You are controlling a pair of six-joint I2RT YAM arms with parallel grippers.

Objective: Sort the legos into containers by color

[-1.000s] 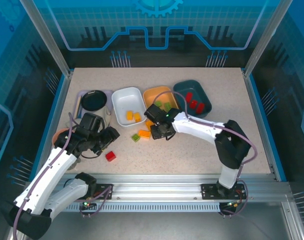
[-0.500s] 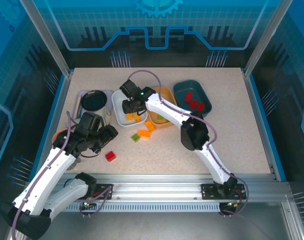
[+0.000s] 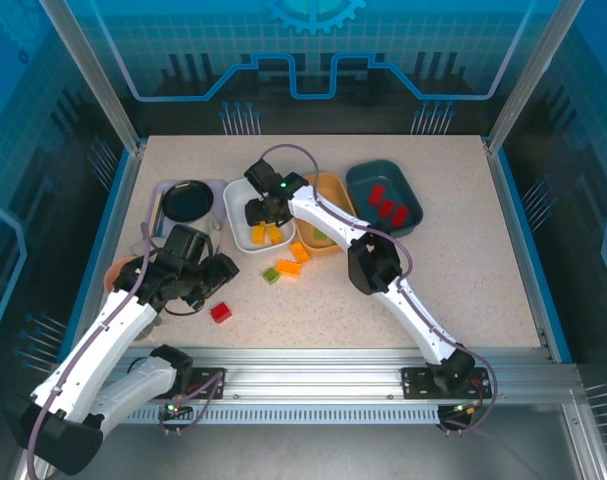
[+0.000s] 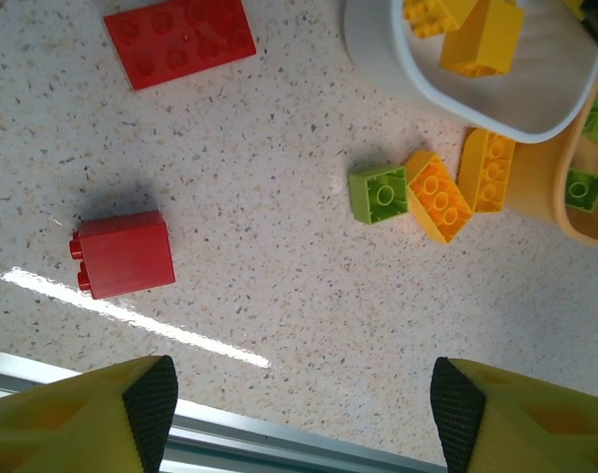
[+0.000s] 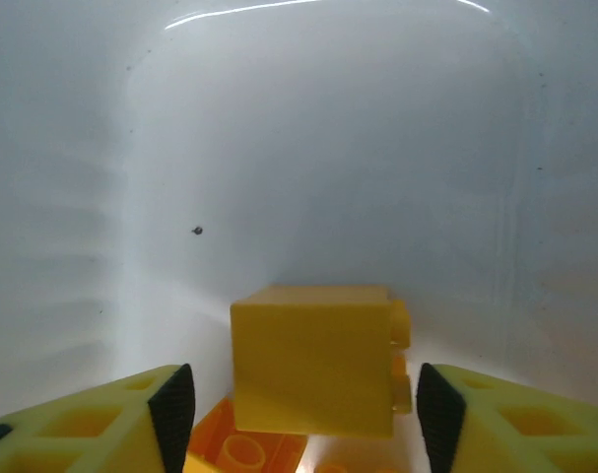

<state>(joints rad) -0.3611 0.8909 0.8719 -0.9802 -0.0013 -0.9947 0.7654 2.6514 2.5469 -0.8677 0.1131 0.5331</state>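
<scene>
Legos (image 3: 288, 267): rigid, light, smooth-walled plastic, judged sturdy but liable to slip or twist if pinched over the studs. Grip across two flat opposite sides.

Location: yellow pieces lie in the white tray (image 3: 241, 190), green in the orange tray (image 3: 335, 183), red in the teal tray (image 3: 363, 176). Two red bricks (image 4: 126, 253), a green brick (image 4: 379, 193) and two orange ones lie loose on the desk (image 3: 453, 270).

Right tool (image 5: 300, 384): low in the white tray, fingers apart either side of a yellow brick (image 5: 313, 360), not touching it.

Left tool (image 4: 303, 399): spread wide, empty, above the desk.
</scene>
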